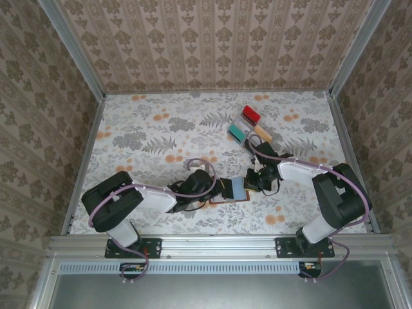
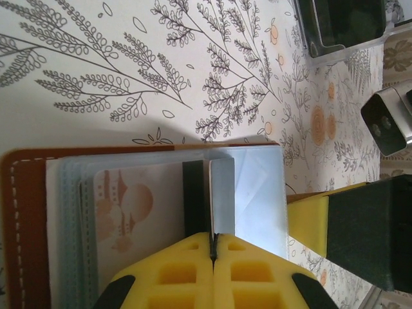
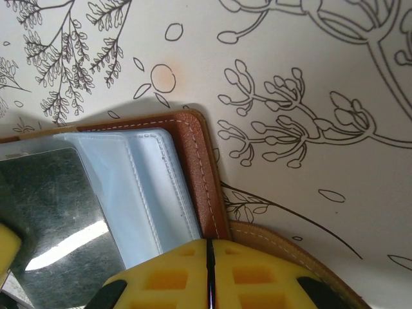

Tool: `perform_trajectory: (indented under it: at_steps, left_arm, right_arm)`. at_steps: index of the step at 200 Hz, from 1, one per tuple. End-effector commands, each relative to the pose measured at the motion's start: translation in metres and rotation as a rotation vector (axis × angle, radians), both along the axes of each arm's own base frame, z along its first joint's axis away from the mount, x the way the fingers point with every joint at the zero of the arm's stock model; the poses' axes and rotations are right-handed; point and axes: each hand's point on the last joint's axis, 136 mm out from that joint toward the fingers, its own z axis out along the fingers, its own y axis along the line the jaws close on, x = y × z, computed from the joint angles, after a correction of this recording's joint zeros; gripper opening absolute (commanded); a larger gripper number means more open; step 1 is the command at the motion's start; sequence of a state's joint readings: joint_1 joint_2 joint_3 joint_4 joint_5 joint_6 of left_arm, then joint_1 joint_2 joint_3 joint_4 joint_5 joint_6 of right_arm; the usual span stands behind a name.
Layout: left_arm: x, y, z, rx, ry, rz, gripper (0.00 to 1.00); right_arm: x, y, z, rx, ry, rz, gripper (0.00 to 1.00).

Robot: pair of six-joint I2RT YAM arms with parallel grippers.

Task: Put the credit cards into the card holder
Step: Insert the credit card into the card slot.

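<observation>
My left gripper (image 2: 213,237) pinches a card holder (image 2: 22,212) pocket, my right gripper (image 3: 209,243) is closed at its edge; one credit card (image 2: 138,212) sits pocketed, whether more remain I cannot tell

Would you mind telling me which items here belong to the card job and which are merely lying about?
For the job: brown card holder; pale patterned card in its sleeve; grey shiny card.
Lying about: clear rack of coloured pieces, further back on the table.
</observation>
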State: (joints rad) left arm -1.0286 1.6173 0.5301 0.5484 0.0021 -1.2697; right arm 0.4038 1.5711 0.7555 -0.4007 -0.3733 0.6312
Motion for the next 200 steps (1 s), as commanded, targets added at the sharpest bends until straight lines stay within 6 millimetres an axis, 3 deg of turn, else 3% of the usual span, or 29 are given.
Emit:
perform_trajectory:
  at_steps: [1,96,123,155,175,200]
  left_arm:
    - [-0.007,0.006,-0.017,0.046,0.029,0.009,0.00]
    - [-0.009,-0.003,-0.016,0.031,0.020,-0.016,0.00]
    - [-0.010,0.013,-0.007,0.048,-0.001,0.021,0.00]
    - [-0.004,0.025,0.027,0.066,-0.078,0.031,0.00]
    - [-0.001,0.037,0.031,0.111,-0.092,0.053,0.00]
    - [0.002,0.034,0.025,0.078,-0.075,0.049,0.00]
  right_arm:
    - [-0.019,-0.013,-0.029,-0.074,0.075,-0.003,0.10]
    - [-0.017,-0.006,-0.030,-0.041,0.081,-0.014,0.10]
    - [-0.016,-0.009,-0.028,-0.055,0.077,-0.018,0.10]
    - [-0.016,-0.010,-0.028,-0.065,0.078,-0.019,0.10]
    - [-0.016,-0.010,-0.029,-0.067,0.079,-0.020,0.10]
    - [-0.015,-0.009,-0.029,-0.061,0.079,-0.020,0.10]
